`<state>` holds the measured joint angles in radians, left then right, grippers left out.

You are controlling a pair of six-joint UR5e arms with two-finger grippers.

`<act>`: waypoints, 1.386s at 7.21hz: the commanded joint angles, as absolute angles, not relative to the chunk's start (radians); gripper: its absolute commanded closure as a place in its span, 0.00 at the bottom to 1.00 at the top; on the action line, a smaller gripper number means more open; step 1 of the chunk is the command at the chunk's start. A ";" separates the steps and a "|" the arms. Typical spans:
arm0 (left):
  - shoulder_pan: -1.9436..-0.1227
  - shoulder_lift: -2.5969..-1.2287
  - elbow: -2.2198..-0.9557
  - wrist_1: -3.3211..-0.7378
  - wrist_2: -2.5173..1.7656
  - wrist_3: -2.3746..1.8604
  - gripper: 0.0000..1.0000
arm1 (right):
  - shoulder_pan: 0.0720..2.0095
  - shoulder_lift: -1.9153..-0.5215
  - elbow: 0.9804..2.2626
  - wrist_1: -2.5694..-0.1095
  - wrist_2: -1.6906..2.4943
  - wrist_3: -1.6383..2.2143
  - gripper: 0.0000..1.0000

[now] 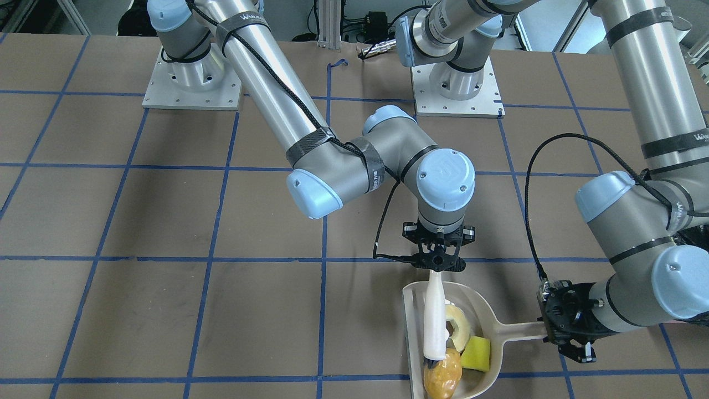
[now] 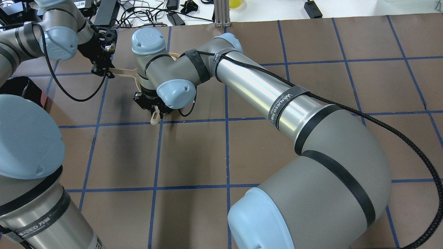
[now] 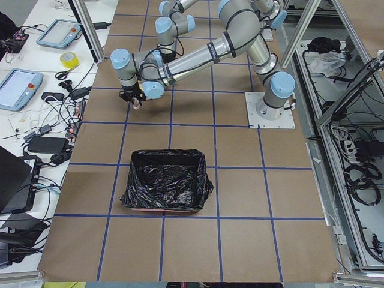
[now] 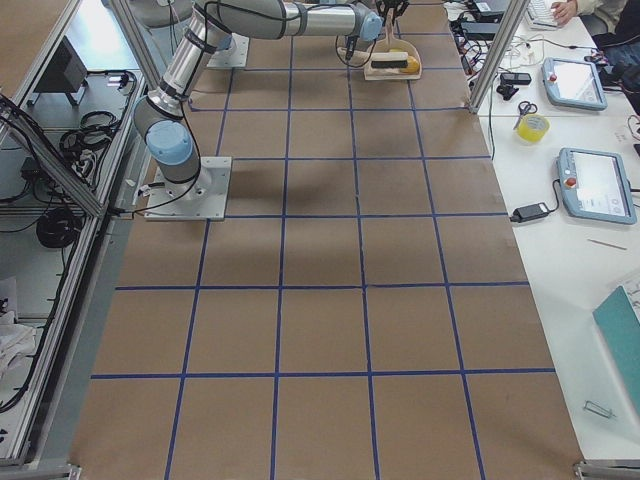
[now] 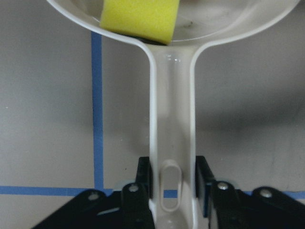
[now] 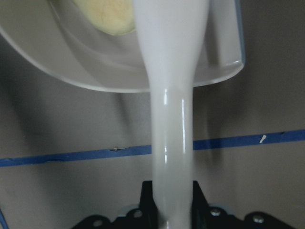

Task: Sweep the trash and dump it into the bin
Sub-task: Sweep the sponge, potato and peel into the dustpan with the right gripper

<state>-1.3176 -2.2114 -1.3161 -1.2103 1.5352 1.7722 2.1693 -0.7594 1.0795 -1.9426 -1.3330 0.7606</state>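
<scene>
The beige dustpan (image 1: pixel 412 332) lies on the table with all three pieces of trash in it: the pale crescent slice (image 1: pixel 458 327), the yellow wedge (image 1: pixel 476 354) and the tan-brown lump (image 1: pixel 443 378). My left gripper (image 1: pixel 551 331) is shut on the dustpan handle (image 5: pixel 171 133); the wedge (image 5: pixel 140 16) sits just past the handle. My right gripper (image 1: pixel 436 265) is shut on the white brush handle (image 1: pixel 433 316), whose dark bristles touch the lump. The brush handle (image 6: pixel 171 119) crosses the pan rim (image 6: pixel 119 78). The bin (image 3: pixel 167 180), lined with black plastic, stands far from the pan.
Brown paper with blue tape grid lines (image 1: pixel 221 257) covers the table. The two arm bases (image 1: pixel 191 83) stand at the robot's side. Cables and tablets (image 3: pixel 18 87) lie on a side bench beyond the table's edge.
</scene>
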 commanded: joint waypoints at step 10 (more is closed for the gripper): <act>-1.266 -2.207 -1.333 -1.213 1.422 1.790 1.00 | 2.068 -0.964 1.145 -1.608 -1.503 0.687 1.00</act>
